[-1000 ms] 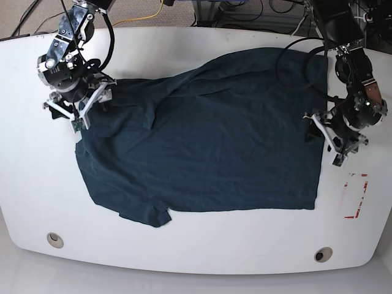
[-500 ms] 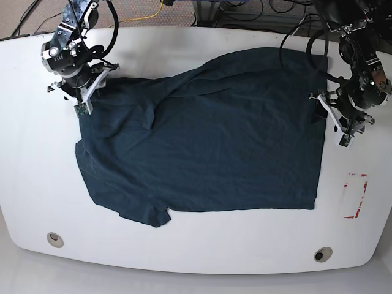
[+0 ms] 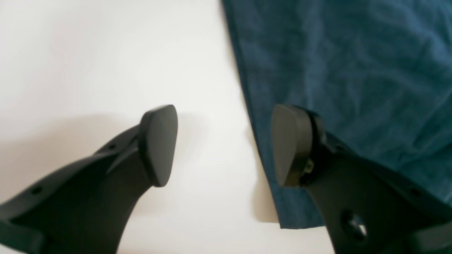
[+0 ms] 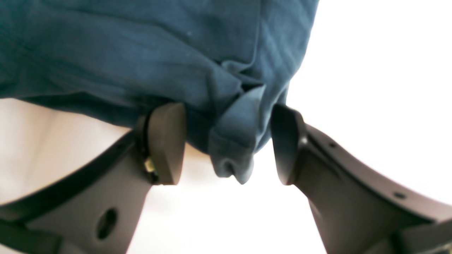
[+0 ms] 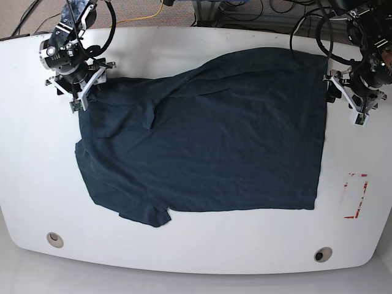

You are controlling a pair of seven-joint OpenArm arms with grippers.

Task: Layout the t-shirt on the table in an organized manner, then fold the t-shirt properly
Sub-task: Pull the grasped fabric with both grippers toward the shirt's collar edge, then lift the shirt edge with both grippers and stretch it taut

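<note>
The t-shirt (image 5: 208, 135) looks light and limp; both grippers gape, right gripper (image 4: 226, 144) straddling a bunched corner, left gripper (image 3: 222, 144) astride the hem.

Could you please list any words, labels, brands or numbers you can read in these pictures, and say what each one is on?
None can be read.
The t-shirt shows plain dark blue cloth with no print or label in view.
The table bears only a red tape rectangle, without lettering.
The left pincer and right pincer carry no markings.
</note>
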